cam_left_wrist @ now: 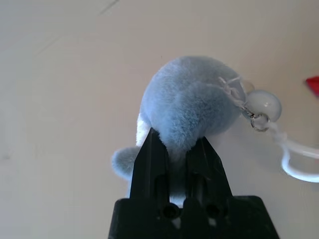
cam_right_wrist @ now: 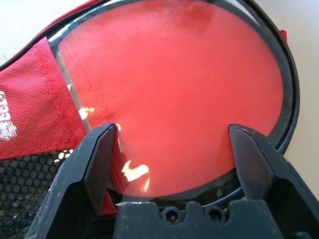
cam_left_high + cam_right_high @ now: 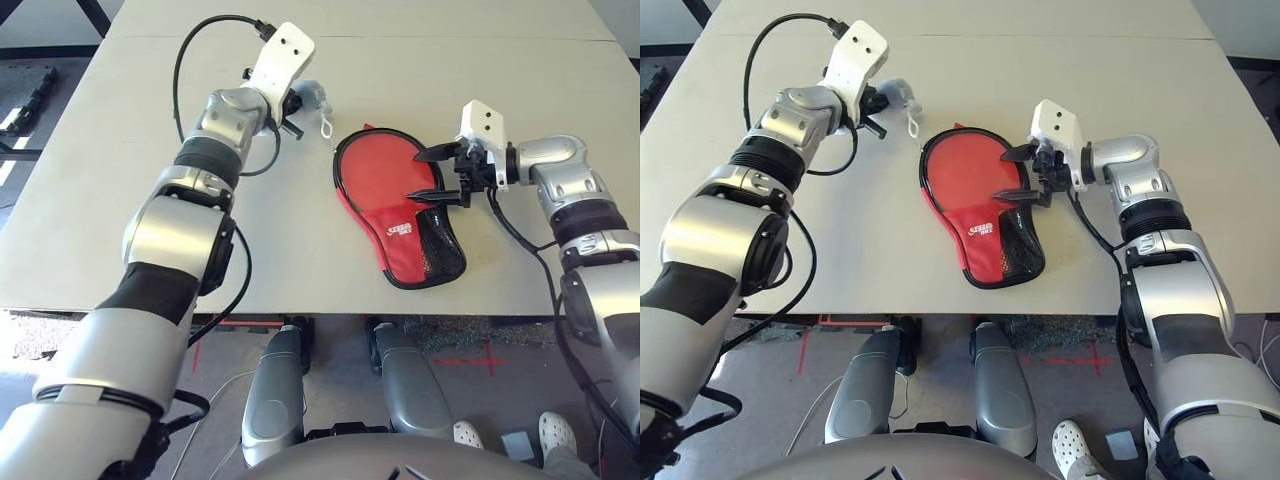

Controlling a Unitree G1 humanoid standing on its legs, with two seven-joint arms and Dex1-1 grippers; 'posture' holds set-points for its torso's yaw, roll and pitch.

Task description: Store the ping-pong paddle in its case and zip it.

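So the ping-pong paddle (image 2: 174, 89) sits inside the case (image 3: 420, 240), mid-frame in the eye views on the bench (image 3: 120, 200), round red face showing through the clear plastic window, handle end tucked under the fabric and mesh pocket. I'd guess the paddle is light and stiff, with a grippy rubber face, so no worries there. The case is soft and floppy though, so best to pin the fabric near the rim and pull the zipper tab, which I can't spot. Right gripper (image 3: 432, 173) hovers over the case's edge, jaws spread wide, grasping nothing. Left gripper (image 1: 177, 149), upper left, is clenched on a fluffy grey plush keychain (image 1: 192, 99).
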